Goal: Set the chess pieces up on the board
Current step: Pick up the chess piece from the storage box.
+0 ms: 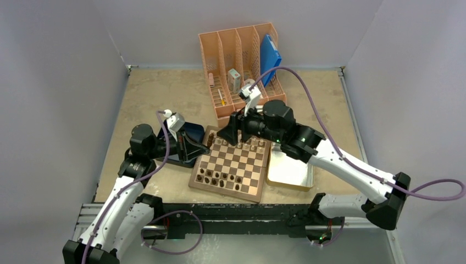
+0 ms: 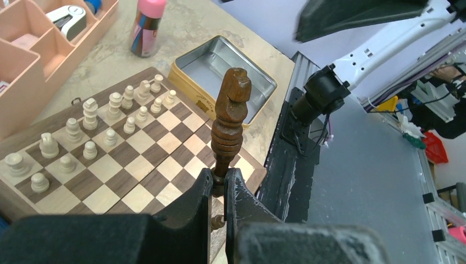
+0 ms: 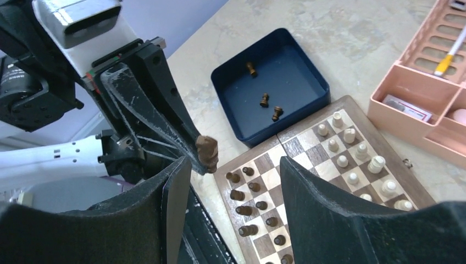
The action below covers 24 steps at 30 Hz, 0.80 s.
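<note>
Piece (image 2: pixel 229 118) base within left end effector (image 2: pixel 219 182)

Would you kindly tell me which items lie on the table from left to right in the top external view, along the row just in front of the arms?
dark blue tray → chessboard → metal tin

Board (image 1: pixel 237 163) was smooth wood w/ satin sheen; dark piece (image 2: pixel 229 118) turned wood, glossy; tin (image 2: pixel 225 74) shiny metal; blue tray (image 3: pixel 297 77) matt plastic.
</note>
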Each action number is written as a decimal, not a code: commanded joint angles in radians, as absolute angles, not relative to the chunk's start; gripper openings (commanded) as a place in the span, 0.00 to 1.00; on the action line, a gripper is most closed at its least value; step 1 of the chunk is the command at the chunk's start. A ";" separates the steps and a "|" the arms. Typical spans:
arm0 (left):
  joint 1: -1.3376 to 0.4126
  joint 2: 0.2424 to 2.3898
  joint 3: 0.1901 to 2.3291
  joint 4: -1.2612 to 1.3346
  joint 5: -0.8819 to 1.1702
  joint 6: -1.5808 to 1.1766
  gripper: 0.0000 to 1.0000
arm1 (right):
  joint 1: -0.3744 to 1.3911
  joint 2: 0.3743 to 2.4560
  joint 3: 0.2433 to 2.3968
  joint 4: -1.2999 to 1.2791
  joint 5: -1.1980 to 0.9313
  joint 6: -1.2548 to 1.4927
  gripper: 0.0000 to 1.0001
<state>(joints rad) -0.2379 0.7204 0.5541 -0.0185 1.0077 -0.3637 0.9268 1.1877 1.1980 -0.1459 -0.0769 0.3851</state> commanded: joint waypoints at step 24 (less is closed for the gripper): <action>-0.249 0.669 0.515 0.109 1.094 -0.355 0.00 | 0.916 1.297 1.268 -0.051 -0.417 0.231 0.53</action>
